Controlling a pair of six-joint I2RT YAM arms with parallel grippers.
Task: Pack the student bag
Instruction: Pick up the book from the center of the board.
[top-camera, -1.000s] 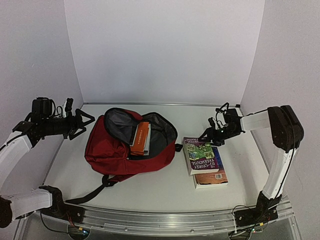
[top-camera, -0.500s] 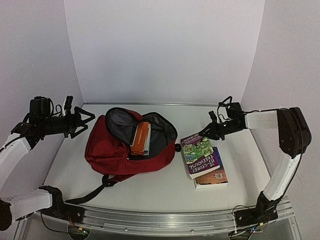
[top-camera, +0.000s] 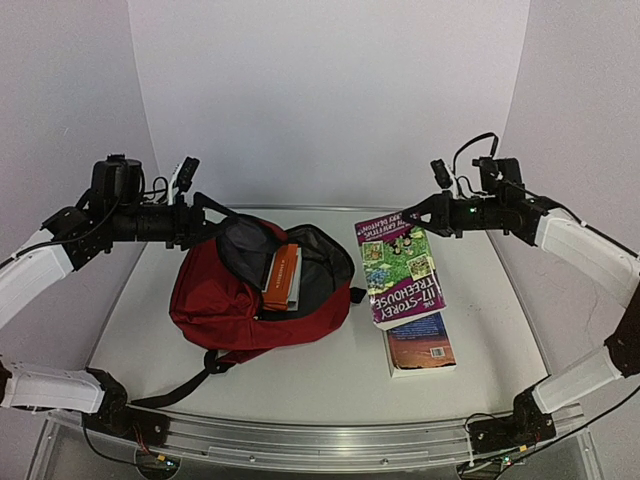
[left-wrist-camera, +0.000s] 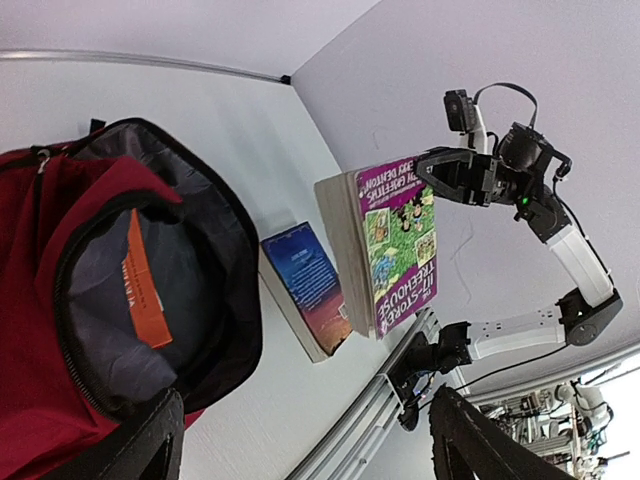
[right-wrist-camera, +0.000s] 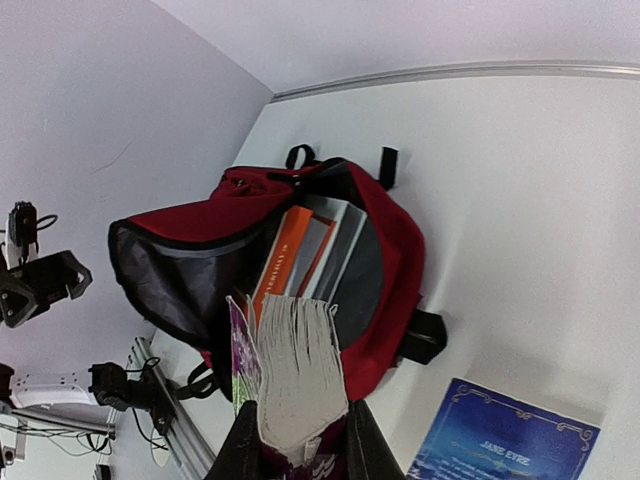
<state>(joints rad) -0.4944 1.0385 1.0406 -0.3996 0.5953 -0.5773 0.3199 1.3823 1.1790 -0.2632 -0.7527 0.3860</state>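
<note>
Fabric, soft and dark red: the student bag lies unzipped left of centre, grey lining showing. My right gripper is clamped on a thick paperback reading "Storey Treehouse", now lifted off the glossy blue "Jane Eyre" where it lay a second ago. My left gripper is spread apart.

L arm up, forearm reaching in toward centre, wrist approx level. L end effector spread wide, gripping nothing; fingers sit well apart at bottom of wrist view. R arm high, elbow bent, forearm angled in and slightly down. R end effector clamped on top edge of book, w/ fingers pressed on both sides.
</note>
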